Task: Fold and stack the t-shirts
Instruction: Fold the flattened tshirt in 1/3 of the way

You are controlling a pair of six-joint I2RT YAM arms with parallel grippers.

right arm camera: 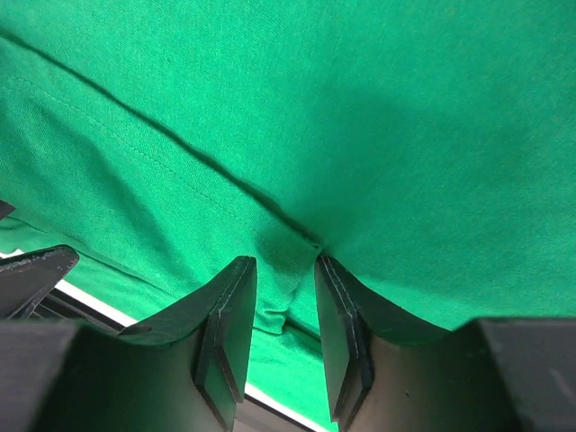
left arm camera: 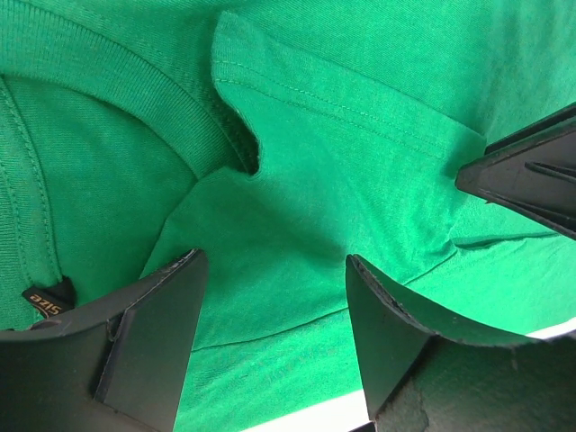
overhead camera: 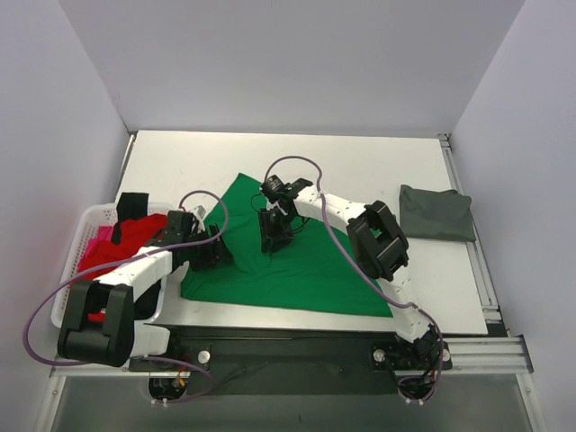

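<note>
A bright green t-shirt (overhead camera: 301, 265) lies spread on the white table. My left gripper (overhead camera: 214, 249) sits low over its left side by the collar (left arm camera: 135, 90), jaws open with flat cloth (left arm camera: 297, 180) between them (left arm camera: 274, 261). My right gripper (overhead camera: 274, 239) points down on the shirt's upper middle. Its jaws (right arm camera: 285, 263) stand narrow around a raised fold of green cloth (right arm camera: 283, 247), with a gap still showing. A folded dark grey t-shirt (overhead camera: 436, 213) rests at the right. Red (overhead camera: 121, 245), pink (overhead camera: 99, 234) and black (overhead camera: 133, 205) t-shirts lie in the basket.
The white lattice basket (overhead camera: 79, 236) stands at the table's left edge beside the left arm. A finger (left arm camera: 531, 175) of the right gripper shows in the left wrist view, so the two grippers are close. The table's near edge (right arm camera: 99, 306) runs just below the shirt's hem.
</note>
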